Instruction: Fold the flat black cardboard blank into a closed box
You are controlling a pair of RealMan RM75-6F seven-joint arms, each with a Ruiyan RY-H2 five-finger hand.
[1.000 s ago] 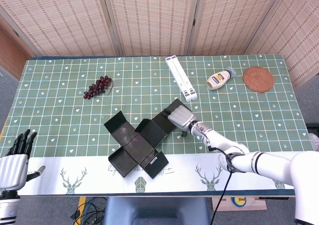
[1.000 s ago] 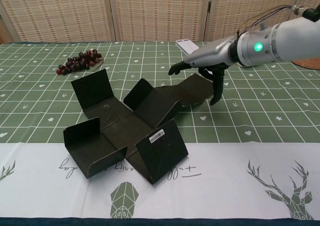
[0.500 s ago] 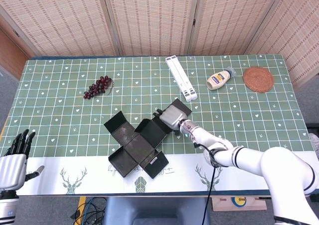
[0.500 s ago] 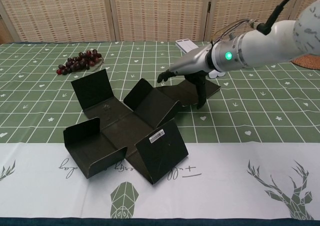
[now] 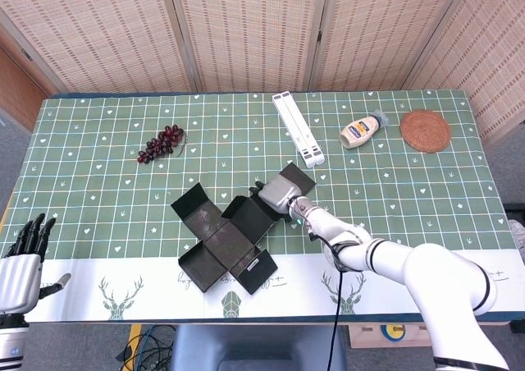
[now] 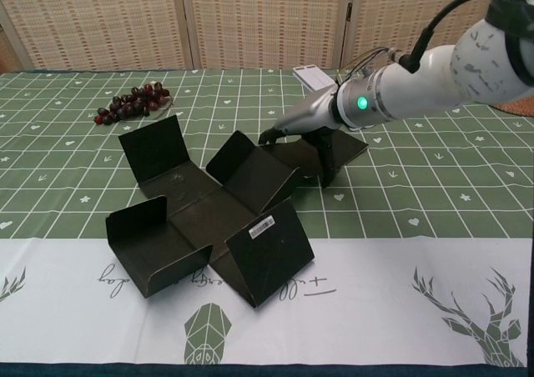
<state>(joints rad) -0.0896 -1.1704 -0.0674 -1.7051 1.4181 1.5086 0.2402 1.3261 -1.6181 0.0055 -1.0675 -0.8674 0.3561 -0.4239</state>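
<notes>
Right hand at the blank's far-right flap

The right hand (image 6: pixel 304 135) reaches over the long flap, fingers spread, holding nothing; the flat black cardboard blank (image 6: pixel 213 214) stretches down-left from it across the green checked table (image 6: pixel 434 193), while the open left hand (image 5: pixel 20 264) waits well apart.

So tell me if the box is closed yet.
No. The box is open: side flaps stand up, the far flap lies flat under the right hand.
</notes>
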